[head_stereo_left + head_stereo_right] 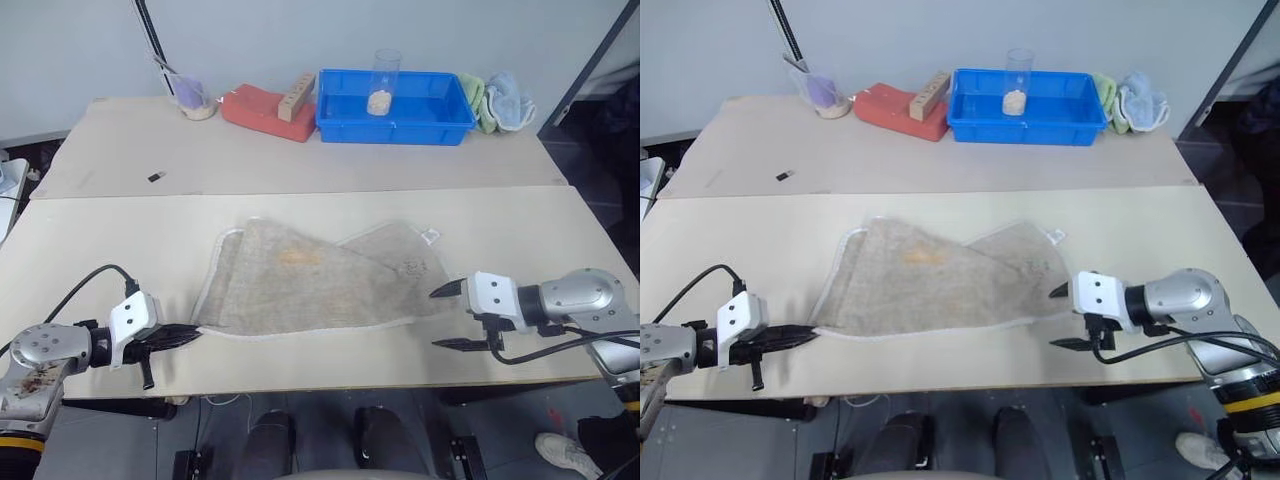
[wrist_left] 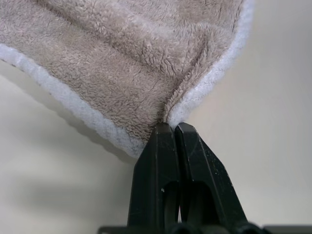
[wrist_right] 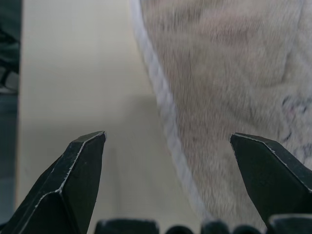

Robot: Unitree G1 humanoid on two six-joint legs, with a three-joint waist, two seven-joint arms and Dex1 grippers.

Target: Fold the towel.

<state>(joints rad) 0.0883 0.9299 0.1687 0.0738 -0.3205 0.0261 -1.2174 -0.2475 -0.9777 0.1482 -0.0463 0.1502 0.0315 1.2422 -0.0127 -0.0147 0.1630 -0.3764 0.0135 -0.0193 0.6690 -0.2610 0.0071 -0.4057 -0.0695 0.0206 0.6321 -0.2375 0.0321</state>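
The beige towel (image 1: 310, 280) with white edging lies loosely folded and rumpled on the near table, a faint orange stain on top and a small white tag at its far right corner. My left gripper (image 1: 190, 335) is at the towel's near left corner, shut on that corner; the left wrist view shows the black fingertips (image 2: 161, 134) pinching the white hem of the towel (image 2: 122, 58). My right gripper (image 1: 436, 318) stands open just off the towel's near right edge. In the right wrist view the white hem of the towel (image 3: 229, 73) runs between its spread fingers.
On the far table stand a blue bin (image 1: 440, 125) with a clear cup (image 1: 383, 80) in it, a red block (image 1: 262, 110) with a wooden piece on it, green and light blue cloths (image 1: 500, 100), a small cup (image 1: 192, 98) and a small dark item (image 1: 156, 177).
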